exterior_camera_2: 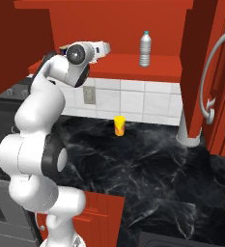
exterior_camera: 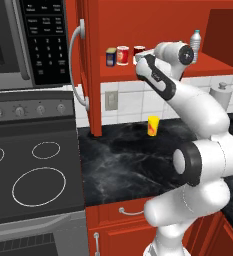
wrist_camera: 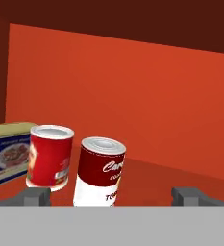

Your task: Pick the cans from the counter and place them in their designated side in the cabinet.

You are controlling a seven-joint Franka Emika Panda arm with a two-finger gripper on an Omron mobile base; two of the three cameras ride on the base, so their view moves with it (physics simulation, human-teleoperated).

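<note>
- The gripper [wrist_camera: 112, 196] stands wide open and empty; its two dark fingertips [wrist_camera: 35, 196] sit far apart at the bottom of the hand view, with the maroon can [wrist_camera: 100, 172] between them and a little ahead.
- The maroon can stands upright on the red shelf [wrist_camera: 180, 175], white band at its base, silver lid up. Whether a fingertip touches it I cannot tell; it looks free.
- Just beside it stands the red can [wrist_camera: 50, 156], also upright, with a narrow gap between the two.
- Beyond the red can lies a blue box [wrist_camera: 6, 151], close against it.
- From the left base view both cans and the box sit in a row on the left end of the cabinet [exterior_camera: 93, 60] shelf; the water bottle [exterior_camera: 196, 40] stands well apart on the right end.
- The counter [exterior_camera: 123, 160] below carries a yellow can, so I judge the placing is not yet done.
- A can is stiff, smooth and fairly heavy for its size. It is best held across the middle of its round wall, jaws square to it, since the slick metal could slip or tip on a low or skewed hold.
</note>
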